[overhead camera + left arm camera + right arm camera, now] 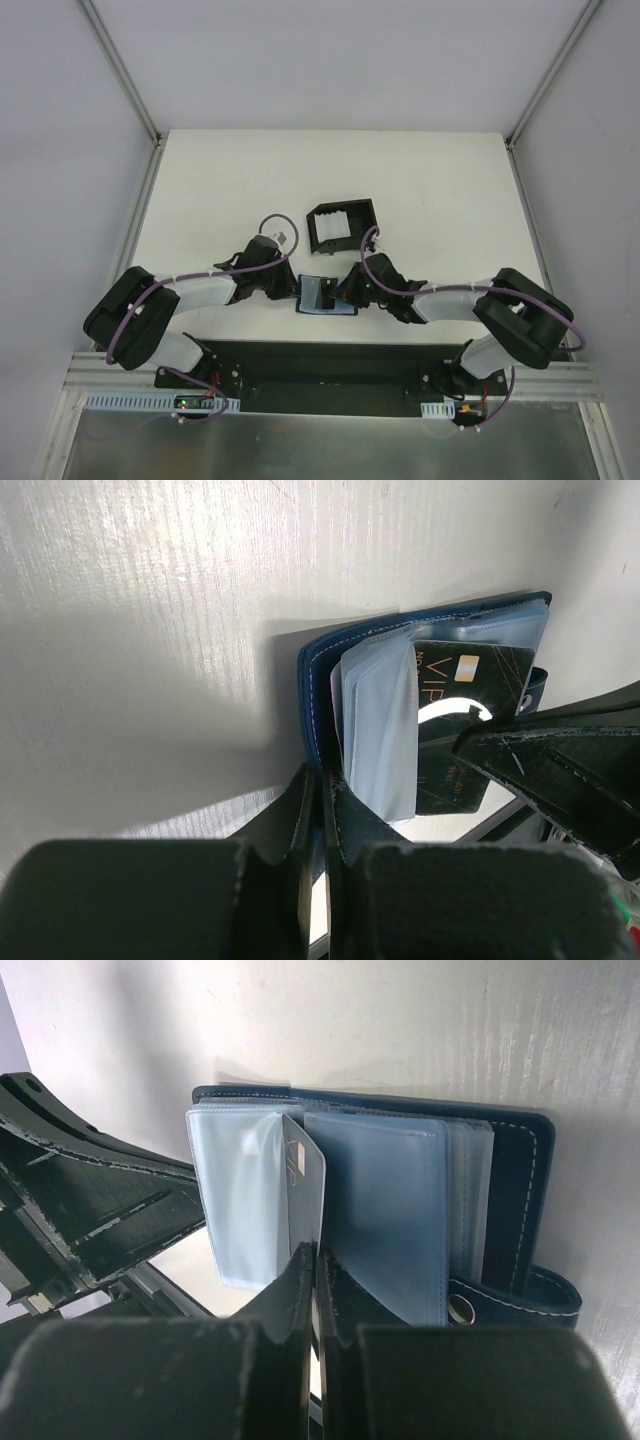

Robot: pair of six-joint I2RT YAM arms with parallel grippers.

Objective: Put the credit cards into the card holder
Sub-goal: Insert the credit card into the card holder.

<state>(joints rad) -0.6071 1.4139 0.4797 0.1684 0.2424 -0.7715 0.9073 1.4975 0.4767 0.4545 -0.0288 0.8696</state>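
Navy holder point(520, 1170) clamped in my left end effector point(320, 790); right end effector point(313, 1260) pinches a card point(303, 1185): I'd line it square with the sleeves point(380, 1200), then slide gently.

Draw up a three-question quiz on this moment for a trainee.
1. True or false: the card holder lies folded shut on the table.
2. The right gripper pinches: A) a card B) the left gripper C) nothing.
3. Fill in: the left gripper is shut on the card holder's navy ____.
Key: 1 false, it lies open; 2 A; 3 cover.
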